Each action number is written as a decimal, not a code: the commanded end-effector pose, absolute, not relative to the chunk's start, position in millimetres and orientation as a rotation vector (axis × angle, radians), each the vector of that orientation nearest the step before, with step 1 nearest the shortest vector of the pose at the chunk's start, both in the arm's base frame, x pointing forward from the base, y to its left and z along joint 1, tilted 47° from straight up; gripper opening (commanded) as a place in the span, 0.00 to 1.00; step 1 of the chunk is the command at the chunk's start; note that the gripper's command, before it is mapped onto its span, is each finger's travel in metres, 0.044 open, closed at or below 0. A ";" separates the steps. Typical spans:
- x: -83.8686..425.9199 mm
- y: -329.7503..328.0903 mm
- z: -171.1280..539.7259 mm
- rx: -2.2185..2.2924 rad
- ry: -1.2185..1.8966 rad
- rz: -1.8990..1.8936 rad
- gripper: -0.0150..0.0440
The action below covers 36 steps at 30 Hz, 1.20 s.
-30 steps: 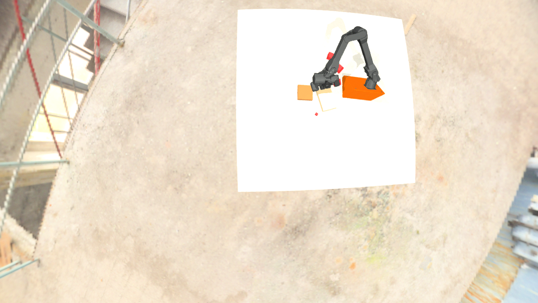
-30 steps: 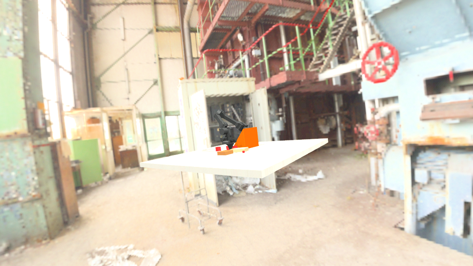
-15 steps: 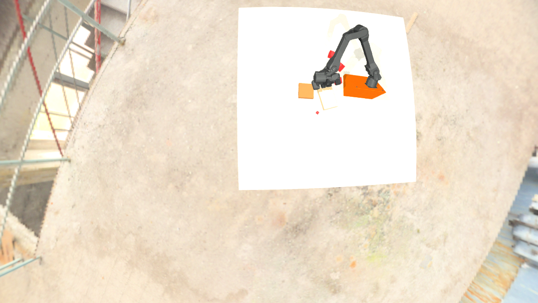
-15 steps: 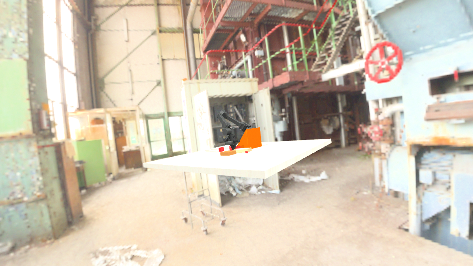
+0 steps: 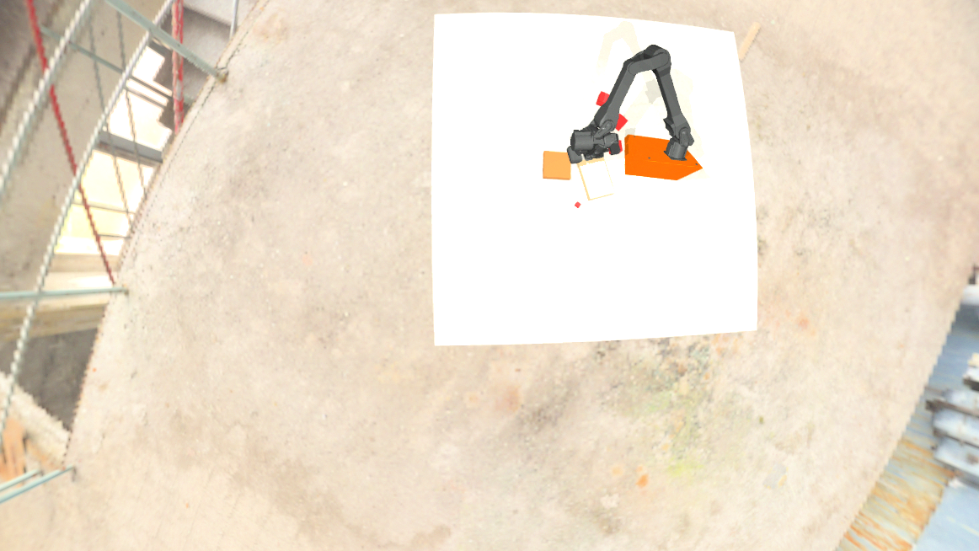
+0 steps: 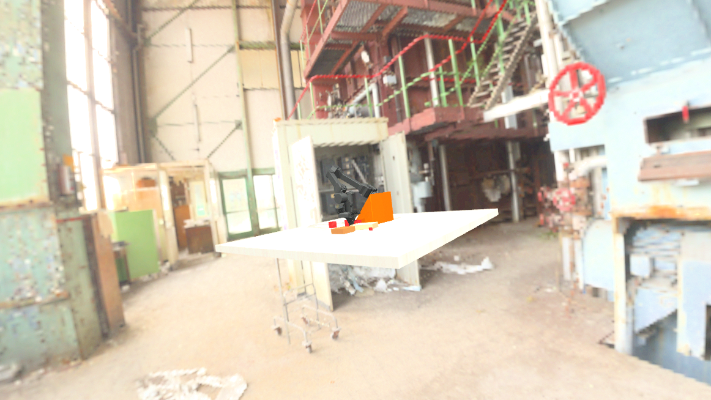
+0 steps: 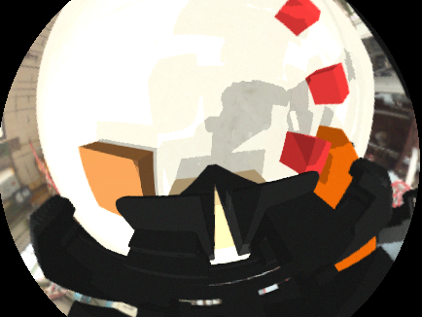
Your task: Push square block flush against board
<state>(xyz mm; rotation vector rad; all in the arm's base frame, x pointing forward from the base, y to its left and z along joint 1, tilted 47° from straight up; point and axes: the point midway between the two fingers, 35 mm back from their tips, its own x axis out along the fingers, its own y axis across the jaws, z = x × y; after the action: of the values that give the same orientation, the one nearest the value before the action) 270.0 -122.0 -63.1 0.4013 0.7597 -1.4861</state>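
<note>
Left of centre in the cluster of things in the upper right of the top frame, the square block (image 5: pixel 556 165) (image 6: pixel 343 230) (image 7: pixel 114 177) lies flat, its right side facing the pale board (image 5: pixel 597 183) (image 6: pixel 367 226) (image 7: pixel 225 228) across a narrow gap. That gap widens towards the bottom of the frame, because the board slants down and to the right. The claw (image 5: pixel 591 157) (image 6: pixel 351 222) (image 7: pixel 212 167) is at the board's upper end, its fingers pressed together with nothing between them; whether they touch the board cannot be told. Squaring the board looks like the step in hand: best nudge low on its right side, in short strokes, so it turns parallel to the block before sliding left. Pushing at mid-side too early may bring only a corner into contact. Keep the fingertips low, without bearing down, line up one edge, then back off rightwards, minding the red cubes (image 5: pixel 620 121) (image 7: pixel 330 85) and the orange wedge (image 5: pixel 647 163) (image 6: pixel 382 206) (image 7: pixel 336 180) further right.
</note>
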 end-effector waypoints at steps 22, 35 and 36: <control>265.1 -120.3 -68.0 0.405 0.782 -1.490 0.25; 270.2 -130.0 -58.2 0.406 0.782 -1.490 0.25; 270.8 -131.1 -57.2 0.406 0.782 -1.490 0.25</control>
<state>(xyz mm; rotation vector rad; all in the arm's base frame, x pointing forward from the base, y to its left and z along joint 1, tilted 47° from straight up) 267.8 -127.5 -61.7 0.4010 0.7812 -1.4934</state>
